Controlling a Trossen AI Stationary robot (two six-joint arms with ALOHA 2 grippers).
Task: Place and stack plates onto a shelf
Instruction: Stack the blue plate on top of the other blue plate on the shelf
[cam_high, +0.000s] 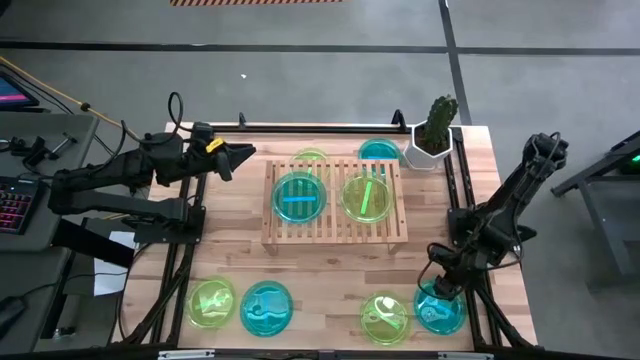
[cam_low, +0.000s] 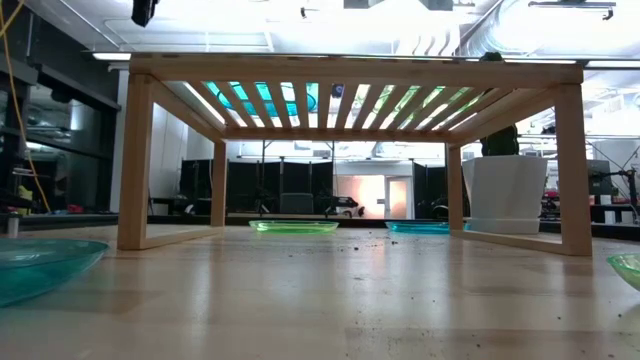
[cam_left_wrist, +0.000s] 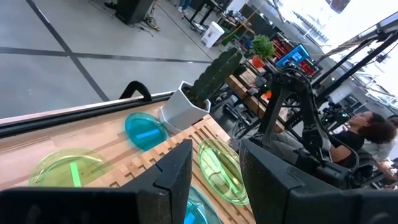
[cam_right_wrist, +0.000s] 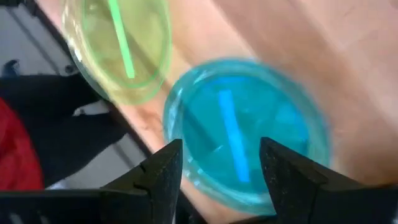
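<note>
The wooden-slat shelf (cam_high: 335, 232) stands mid-table with a blue plate (cam_high: 298, 197) and a green plate (cam_high: 367, 196) lying on its top. Behind it, a green plate (cam_high: 311, 156) and a blue plate (cam_high: 378, 150) rest on the table. Along the near edge lie a green plate (cam_high: 211, 302), a blue plate (cam_high: 266, 308), a green plate (cam_high: 384, 318) and a blue plate (cam_high: 446, 318). My right gripper (cam_high: 438, 288) hangs open just over that last blue plate (cam_right_wrist: 242, 130), its fingers pointing steeply down. My left gripper (cam_high: 243, 153) waits open, raised at the shelf's far left corner.
A potted cactus in a white pot (cam_high: 432, 145) stands at the far right corner, beside the shelf. The arms' black frames run along both table sides. Bare tabletop (cam_high: 330, 285) lies between the shelf and the near row of plates. A person sits beyond the table's right side (cam_left_wrist: 367, 134).
</note>
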